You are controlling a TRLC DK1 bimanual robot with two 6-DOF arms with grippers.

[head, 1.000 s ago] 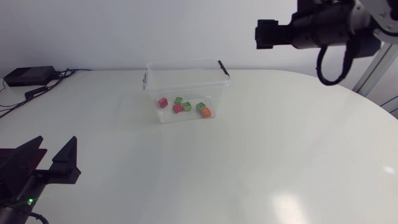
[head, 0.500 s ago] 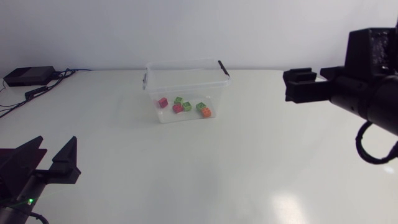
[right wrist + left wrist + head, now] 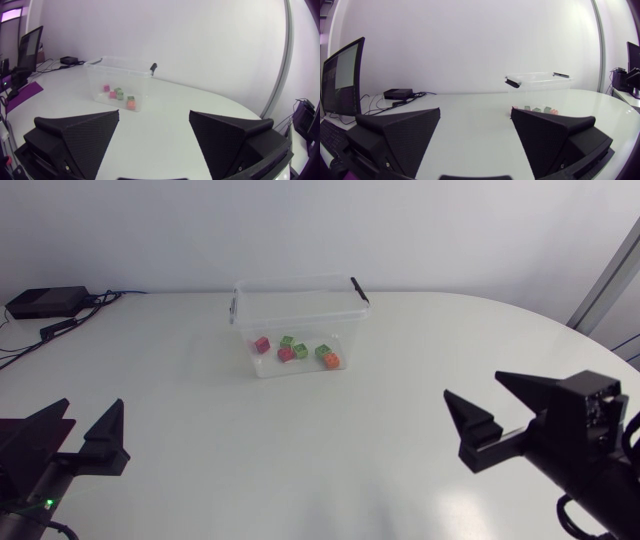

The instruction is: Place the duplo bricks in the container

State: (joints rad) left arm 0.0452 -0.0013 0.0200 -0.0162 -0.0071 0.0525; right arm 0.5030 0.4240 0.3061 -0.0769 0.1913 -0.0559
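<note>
Coloured bricks (image 3: 300,351) lie inside the clear container (image 3: 298,286) on the counter (image 3: 300,455) — left gripper (image 3: 93,406) and right gripper (image 3: 474,386) sit well apart from it, fingers spread, holding nothing.

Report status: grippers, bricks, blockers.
Left gripper: jaws open, empty. Right gripper: same. Bricks all in container. Nothing in the way.

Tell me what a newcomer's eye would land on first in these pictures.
The clear container at the far middle of the table, with the bright red, green and orange duplo bricks lying inside it. Then the two black tools at the near corners, the left tool and the right tool, both open and empty.
</note>
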